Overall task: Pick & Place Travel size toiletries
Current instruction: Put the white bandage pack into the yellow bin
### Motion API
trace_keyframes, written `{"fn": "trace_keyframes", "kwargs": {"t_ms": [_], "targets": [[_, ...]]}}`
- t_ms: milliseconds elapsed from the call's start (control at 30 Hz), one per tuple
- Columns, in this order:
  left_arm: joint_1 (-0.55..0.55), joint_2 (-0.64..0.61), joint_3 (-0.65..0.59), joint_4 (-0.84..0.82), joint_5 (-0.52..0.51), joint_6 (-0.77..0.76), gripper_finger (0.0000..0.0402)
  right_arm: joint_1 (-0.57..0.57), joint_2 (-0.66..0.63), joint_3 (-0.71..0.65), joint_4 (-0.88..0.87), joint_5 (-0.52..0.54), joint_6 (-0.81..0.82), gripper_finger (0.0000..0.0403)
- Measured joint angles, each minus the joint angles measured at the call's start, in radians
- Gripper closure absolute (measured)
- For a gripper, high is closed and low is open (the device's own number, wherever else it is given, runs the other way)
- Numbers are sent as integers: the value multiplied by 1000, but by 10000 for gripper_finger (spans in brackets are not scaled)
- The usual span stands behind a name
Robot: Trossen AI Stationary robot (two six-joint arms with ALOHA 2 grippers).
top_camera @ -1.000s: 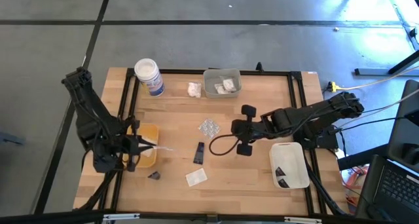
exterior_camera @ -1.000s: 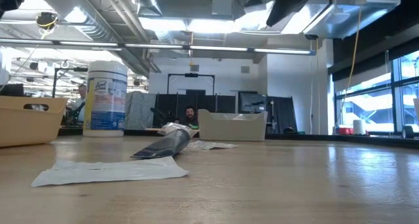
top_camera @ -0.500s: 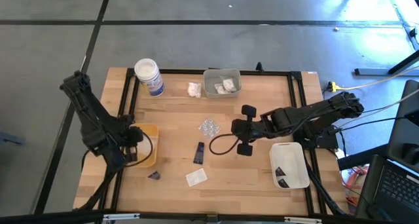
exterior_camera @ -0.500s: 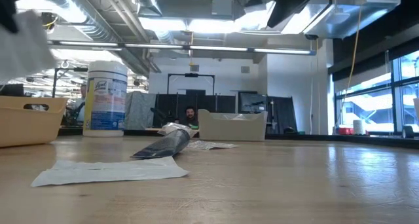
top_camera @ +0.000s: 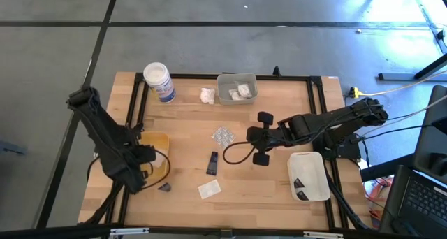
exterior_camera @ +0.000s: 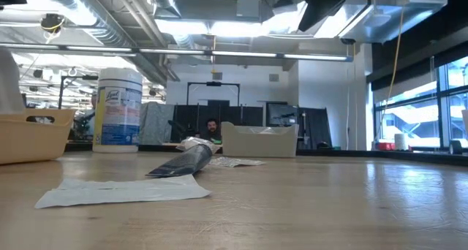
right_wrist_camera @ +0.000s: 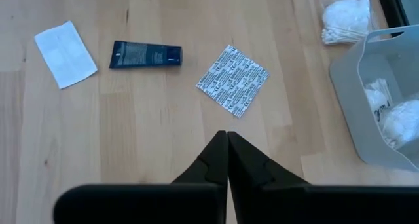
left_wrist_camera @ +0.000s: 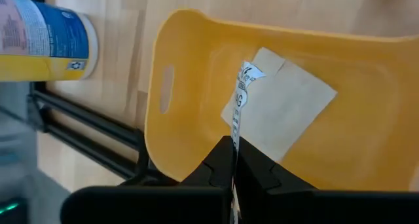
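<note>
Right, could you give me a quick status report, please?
Left gripper shut on white sachet, over yellow tray. Right gripper shut, empty, mid-table. Nothing in the way.

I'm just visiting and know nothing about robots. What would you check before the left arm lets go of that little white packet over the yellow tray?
1. Left end effector shut on the sachet: ok, the thin white sachet stands edge-on between its fingers.
2. Sachet above the yellow tray: ok, the tray fills the left wrist view beneath it.
3. Room in the tray: ok, only one flat square lies inside.
4. Jar clear of the drop: ok, it stands apart from the tray.
5. Right end effector out of the way: ok, shut, mid-table beside the flat printed sachet.
6. Height above the tray floor: cannot tell.
</note>
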Motion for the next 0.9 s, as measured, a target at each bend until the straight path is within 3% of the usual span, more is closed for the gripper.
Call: {"fn": "trace_keyframes", "kwargs": {"t_ms": [367, 600, 900], "targets": [[0, 240, -9, 72, -20, 104, 400, 0, 1, 0, 0, -7, 1, 395], [-10, 296, -9, 88, -40, 124, 397, 0, 1, 0, 0, -7, 3, 399], [-11, 296, -9, 88, -36, 158, 334, 0, 1, 0, 0, -10, 18, 399]]}}
